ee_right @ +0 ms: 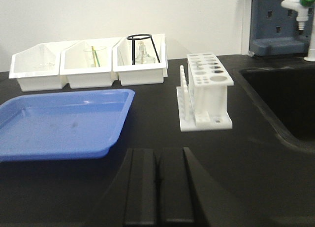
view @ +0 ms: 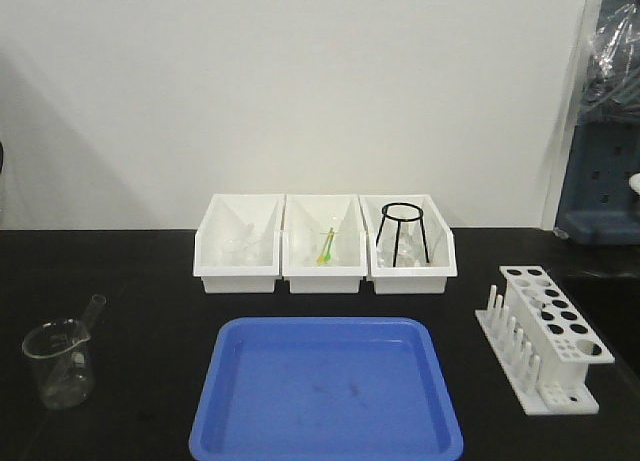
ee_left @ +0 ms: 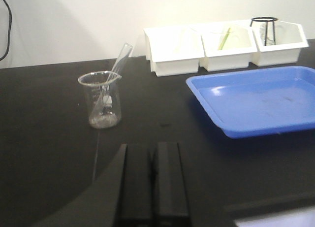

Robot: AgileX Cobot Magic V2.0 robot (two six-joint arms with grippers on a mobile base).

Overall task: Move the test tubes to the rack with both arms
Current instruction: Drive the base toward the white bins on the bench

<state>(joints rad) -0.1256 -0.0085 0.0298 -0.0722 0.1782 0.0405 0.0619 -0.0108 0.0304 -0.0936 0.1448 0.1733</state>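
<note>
A clear test tube [view: 88, 315] [ee_left: 116, 69] leans inside a glass beaker [view: 60, 363] [ee_left: 100, 100] at the table's front left. The white rack [view: 545, 338] [ee_right: 205, 90], with round holes on top and pegs along its left side, stands at the right. My left gripper [ee_left: 153, 147] is shut and empty, low over the black table, well short of the beaker. Shut and empty as well, my right gripper [ee_right: 157, 151] rests near the table, the rack ahead of it to the right. Neither gripper shows in the front view.
A blue tray [view: 327, 389] [ee_left: 256, 100] [ee_right: 59, 119] lies at the front centre. Three white bins [view: 325, 243] stand behind it, the right one holding a black wire tripod [view: 403, 233]. A dark sink basin [ee_right: 285, 104] opens right of the rack.
</note>
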